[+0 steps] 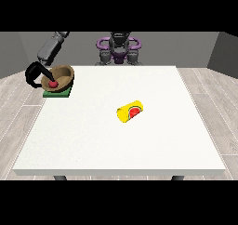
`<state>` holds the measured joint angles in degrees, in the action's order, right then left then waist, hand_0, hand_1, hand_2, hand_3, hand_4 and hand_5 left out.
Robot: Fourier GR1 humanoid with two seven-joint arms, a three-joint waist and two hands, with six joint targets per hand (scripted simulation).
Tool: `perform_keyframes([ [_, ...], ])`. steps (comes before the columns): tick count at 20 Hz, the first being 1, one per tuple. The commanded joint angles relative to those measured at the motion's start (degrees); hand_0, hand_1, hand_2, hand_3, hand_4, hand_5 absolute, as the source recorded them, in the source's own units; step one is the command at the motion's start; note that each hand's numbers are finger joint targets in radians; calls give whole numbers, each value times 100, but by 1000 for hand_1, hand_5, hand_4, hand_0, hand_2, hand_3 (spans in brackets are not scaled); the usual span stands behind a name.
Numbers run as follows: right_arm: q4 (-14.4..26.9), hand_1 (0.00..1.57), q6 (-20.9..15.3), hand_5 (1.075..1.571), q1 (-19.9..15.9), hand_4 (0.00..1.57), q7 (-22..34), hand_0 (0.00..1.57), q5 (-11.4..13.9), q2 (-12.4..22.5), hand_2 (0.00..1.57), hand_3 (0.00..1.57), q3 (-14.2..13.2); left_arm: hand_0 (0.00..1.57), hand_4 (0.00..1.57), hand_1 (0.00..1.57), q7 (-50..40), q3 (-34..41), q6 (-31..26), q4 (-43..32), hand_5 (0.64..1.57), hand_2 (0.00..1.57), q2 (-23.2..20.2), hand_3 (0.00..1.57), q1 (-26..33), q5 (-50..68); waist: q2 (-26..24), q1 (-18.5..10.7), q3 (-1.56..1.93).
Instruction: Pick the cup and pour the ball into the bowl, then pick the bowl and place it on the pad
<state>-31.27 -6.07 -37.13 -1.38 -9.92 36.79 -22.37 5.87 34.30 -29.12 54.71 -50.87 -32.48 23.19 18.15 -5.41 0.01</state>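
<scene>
1. The white table (116,140) spreads out below the hand at the view's left (33,74).
2. That hand's black fingers curl round the rim of the tilted brown bowl (62,74).
3. The green pad (59,93) lies under the bowl, just beside the hand.
4. The yellow cup (129,112) lies on its side, well apart from the hand.
5. The red ball (53,84) sits inside the bowl.

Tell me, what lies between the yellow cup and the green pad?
Nothing: the front view shows bare white table between the cup and the pad.

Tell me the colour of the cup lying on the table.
Yellow with a red watermelon-slice picture, cup, front view.
</scene>
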Motion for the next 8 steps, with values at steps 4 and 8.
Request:
perform_keyframes([
  [4,328,0,-5,1407,30,0,27,0,310,-217,0,0,323,0,1190,0,-289,-524,586,857,1569,0,806,0,195,-124,-618,-42,8],
  [8,-35,0,441,1375,-342,200,963,0,348,353,0,0,479,0,1190,0,-373,-552,525,304,1569,0,703,0,296,-255,-1135,160,-2],
])
